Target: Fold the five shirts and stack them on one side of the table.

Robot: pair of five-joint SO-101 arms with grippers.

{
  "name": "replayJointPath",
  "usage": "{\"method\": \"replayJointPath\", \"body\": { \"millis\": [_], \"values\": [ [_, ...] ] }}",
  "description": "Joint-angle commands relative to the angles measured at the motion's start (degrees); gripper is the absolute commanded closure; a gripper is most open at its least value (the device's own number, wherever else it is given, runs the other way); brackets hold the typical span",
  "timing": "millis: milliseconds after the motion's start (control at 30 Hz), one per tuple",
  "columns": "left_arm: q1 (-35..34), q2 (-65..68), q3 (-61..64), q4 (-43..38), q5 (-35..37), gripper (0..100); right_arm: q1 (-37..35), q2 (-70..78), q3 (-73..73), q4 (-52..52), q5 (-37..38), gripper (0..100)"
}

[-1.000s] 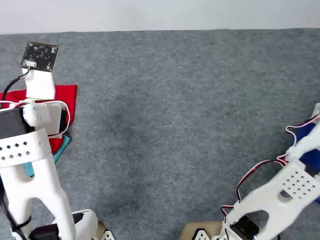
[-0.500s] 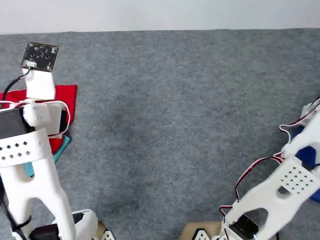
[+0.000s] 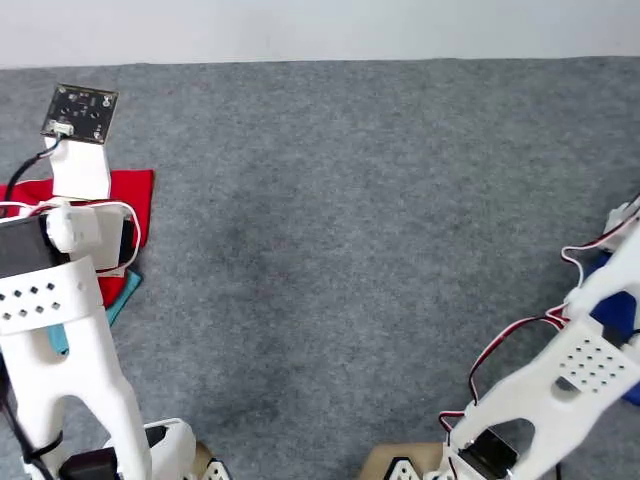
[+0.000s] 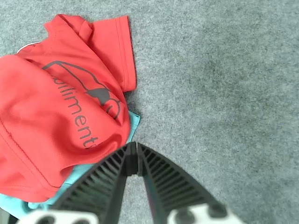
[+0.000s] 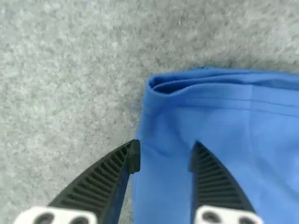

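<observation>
A red shirt (image 4: 56, 107) with dark print lies crumpled on top of a teal shirt (image 4: 79, 175) at the table's left side; in the high view the red shirt (image 3: 135, 195) and teal shirt (image 3: 125, 295) peek out from under the left arm. My left gripper (image 4: 136, 161) hangs shut above the teal shirt's edge, holding nothing. A blue shirt (image 5: 224, 121) lies at the table's right edge, its blue cloth (image 3: 615, 315) partly hidden under the right arm. My right gripper (image 5: 163, 156) is open, its fingers straddling the blue shirt's folded edge.
Grey felt (image 3: 350, 230) covers the table, with wide free room across the middle. A white wall strip (image 3: 320, 30) runs along the far edge. Both arm bases stand at the near edge.
The right arm has shifted slightly back and left over the blue shirt. The left arm has stayed still.
</observation>
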Motion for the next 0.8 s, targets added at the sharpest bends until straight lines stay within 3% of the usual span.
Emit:
{"method": "replayJointPath", "body": {
  "millis": [0, 200, 367, 767],
  "values": [
    [0.2, -1.7, -0.2, 1.1, -0.4, 99, -1.2, -4.8, -2.8, 1.1, 0.7, 90.9],
    [0.2, -1.7, -0.2, 1.1, -0.4, 99, -1.1, -0.5, -2.6, -4.4, 0.8, 98.8],
    [0.2, -1.7, -0.2, 1.1, -0.4, 99, -1.4, 5.1, -2.9, -8.7, 0.8, 98.9],
    [0.2, -1.7, -0.2, 1.1, -0.4, 99, -1.2, -0.5, -4.5, -2.1, 0.8, 98.9]
  ]
}}
